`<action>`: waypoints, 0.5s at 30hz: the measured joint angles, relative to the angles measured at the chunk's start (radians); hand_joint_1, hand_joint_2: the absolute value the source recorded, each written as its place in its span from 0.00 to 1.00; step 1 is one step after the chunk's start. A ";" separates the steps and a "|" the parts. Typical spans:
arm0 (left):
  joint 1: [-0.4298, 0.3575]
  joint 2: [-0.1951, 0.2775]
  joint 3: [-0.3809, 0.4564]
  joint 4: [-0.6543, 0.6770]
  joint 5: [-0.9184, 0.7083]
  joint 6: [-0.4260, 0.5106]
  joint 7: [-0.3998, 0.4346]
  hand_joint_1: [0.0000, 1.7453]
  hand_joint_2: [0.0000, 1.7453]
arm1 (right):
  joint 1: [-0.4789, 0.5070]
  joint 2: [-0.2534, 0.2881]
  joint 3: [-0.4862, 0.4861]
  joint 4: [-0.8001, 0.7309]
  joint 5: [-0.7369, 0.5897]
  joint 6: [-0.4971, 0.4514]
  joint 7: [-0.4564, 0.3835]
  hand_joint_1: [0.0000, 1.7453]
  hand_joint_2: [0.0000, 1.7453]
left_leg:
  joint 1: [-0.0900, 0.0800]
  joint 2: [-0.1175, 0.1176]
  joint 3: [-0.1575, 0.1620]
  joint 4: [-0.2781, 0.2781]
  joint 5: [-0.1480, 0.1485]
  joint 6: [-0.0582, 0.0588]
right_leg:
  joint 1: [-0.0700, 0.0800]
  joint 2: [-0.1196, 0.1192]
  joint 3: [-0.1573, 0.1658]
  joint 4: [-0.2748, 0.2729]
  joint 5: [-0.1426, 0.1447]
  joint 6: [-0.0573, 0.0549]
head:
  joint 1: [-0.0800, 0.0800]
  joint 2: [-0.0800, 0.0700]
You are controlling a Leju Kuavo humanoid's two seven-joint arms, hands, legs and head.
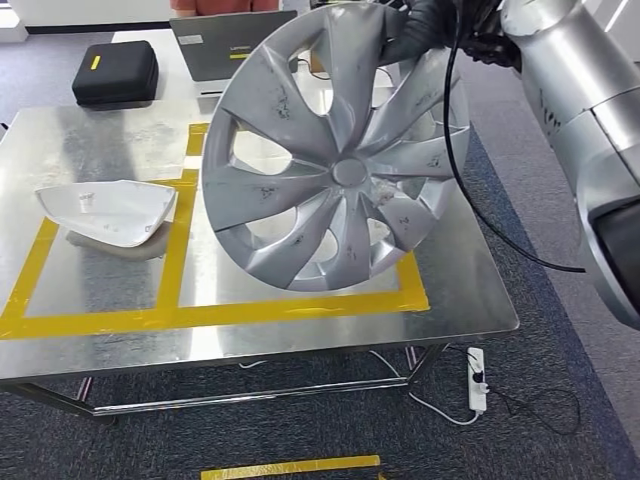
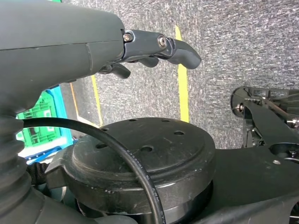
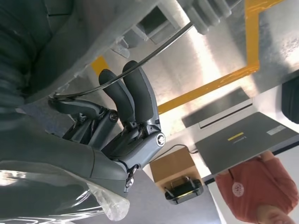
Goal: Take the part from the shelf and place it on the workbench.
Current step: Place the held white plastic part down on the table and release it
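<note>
The part is a large silver wheel cover (image 1: pixel 340 160) with curved spokes. It stands tilted on edge over the right yellow-taped rectangle of the metal workbench (image 1: pixel 98 140). My right hand (image 1: pixel 441 28) grips its upper rim at the top right. In the right wrist view the dark fingers (image 3: pixel 135 95) show below the cover's grey edge (image 3: pixel 88 28). I cannot tell whether the lower rim touches the table. My left hand (image 2: pixel 155 46) hangs over the carpet with its fingers stretched out and nothing in them.
A white curved shell (image 1: pixel 106 212) lies in the left taped rectangle. At the back stand a laptop (image 1: pixel 226 45), a black case (image 1: pixel 115 72) and a person in a red shirt (image 3: pixel 257 186). A power strip (image 1: pixel 475 378) lies on the carpet by the table's right legs.
</note>
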 joint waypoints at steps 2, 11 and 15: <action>0.000 0.000 0.000 0.000 -0.003 0.000 0.000 0.00 1.00 | 0.007 0.000 0.006 0.005 -0.008 -0.013 -0.002 1.00 1.00 | 0.000 0.000 0.000 0.000 0.000 0.000 | 0.000 0.000 0.000 0.000 0.000 0.000 | 0.000 0.000; 0.000 0.000 0.001 0.000 -0.007 0.000 0.000 0.00 1.00 | 0.043 0.000 0.017 0.010 -0.040 -0.044 -0.008 1.00 1.00 | 0.000 0.000 0.000 0.000 0.000 0.000 | 0.000 0.000 0.000 0.000 0.000 0.000 | 0.000 0.000; -0.001 0.000 0.001 0.000 -0.008 0.000 0.000 0.00 1.00 | 0.046 0.000 0.017 0.010 -0.040 -0.045 -0.008 1.00 1.00 | 0.000 0.000 0.000 0.000 0.000 0.000 | 0.000 0.000 0.000 0.000 0.000 0.000 | 0.000 0.000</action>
